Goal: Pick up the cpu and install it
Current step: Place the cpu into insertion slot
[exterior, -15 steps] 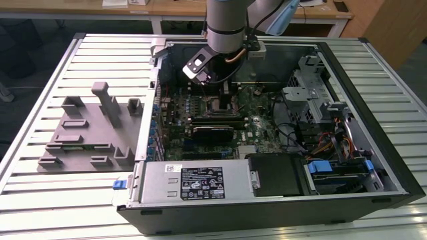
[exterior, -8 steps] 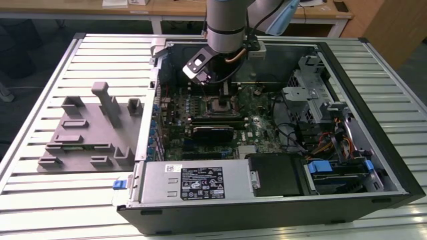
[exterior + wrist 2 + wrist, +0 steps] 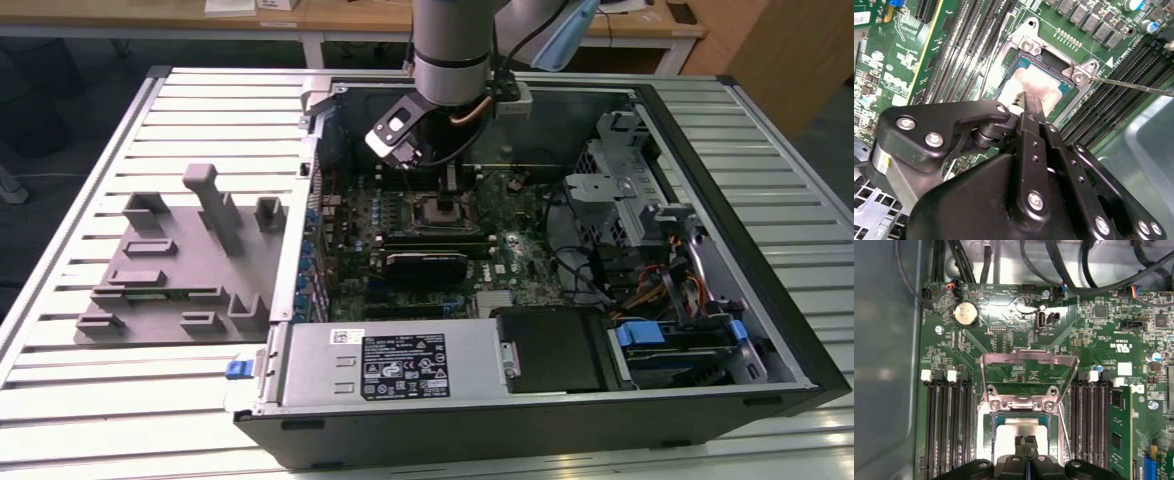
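Slatted pale metal table, ridged lengthwise, carries an open dark computer case. Grey moulded plastic tray with upright pegs and pockets lies on the table, beside the case on the exterior view's left.

Arm comes down into the case over the green motherboard.

- cpu: flat square, dull silvery lid, dark green-teal rim. Sits flat in the socket recess (also seen in the first wrist view).
- Tool: matt black, bolted plates, narrow fingers. The fingers are pressed together with nothing between them, tips right at the cpu lid; whether they touch it I cannot tell. The tool body covers the near half of the chip in both wrist views.
- Load plate: thin bright sheet-metal frame, hinged up and standing open behind the socket.
- Latch lever: slim steel rod, angled away from the socket corner.
- Memory slots: long black rows with white clips, flanking the socket on both sides.
- Coin cell: round, shiny.
- Black cables loop along the board's edge.
- Power supply: grey metal box with a black label of dense white print and symbols.
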Robot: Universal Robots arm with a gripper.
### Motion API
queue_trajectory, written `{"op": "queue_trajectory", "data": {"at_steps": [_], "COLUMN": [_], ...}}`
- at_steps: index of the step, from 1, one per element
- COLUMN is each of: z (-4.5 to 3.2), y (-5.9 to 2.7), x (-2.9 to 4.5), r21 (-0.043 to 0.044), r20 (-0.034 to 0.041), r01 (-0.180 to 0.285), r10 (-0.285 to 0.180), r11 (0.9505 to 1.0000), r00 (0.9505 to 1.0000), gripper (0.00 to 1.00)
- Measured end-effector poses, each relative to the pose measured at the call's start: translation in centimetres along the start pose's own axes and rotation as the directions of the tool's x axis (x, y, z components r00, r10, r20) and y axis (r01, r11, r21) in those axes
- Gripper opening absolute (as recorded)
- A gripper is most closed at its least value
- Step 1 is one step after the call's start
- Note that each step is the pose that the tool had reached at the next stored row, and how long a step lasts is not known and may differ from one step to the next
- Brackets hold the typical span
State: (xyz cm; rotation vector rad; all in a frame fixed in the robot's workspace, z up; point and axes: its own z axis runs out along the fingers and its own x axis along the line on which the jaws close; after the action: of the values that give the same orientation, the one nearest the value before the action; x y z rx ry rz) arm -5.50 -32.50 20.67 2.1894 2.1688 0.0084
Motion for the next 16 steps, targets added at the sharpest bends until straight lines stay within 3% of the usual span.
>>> {"op": "queue_trajectory", "data": {"at_steps": [16], "z": [0.74], "y": [-0.29], "x": [0.03], "r21": [-0.0001], "r20": [-0.0056], "r01": [0.0], "r10": [0.0], "r11": [1.0], "r00": [1.0], "gripper": [0.11]}}
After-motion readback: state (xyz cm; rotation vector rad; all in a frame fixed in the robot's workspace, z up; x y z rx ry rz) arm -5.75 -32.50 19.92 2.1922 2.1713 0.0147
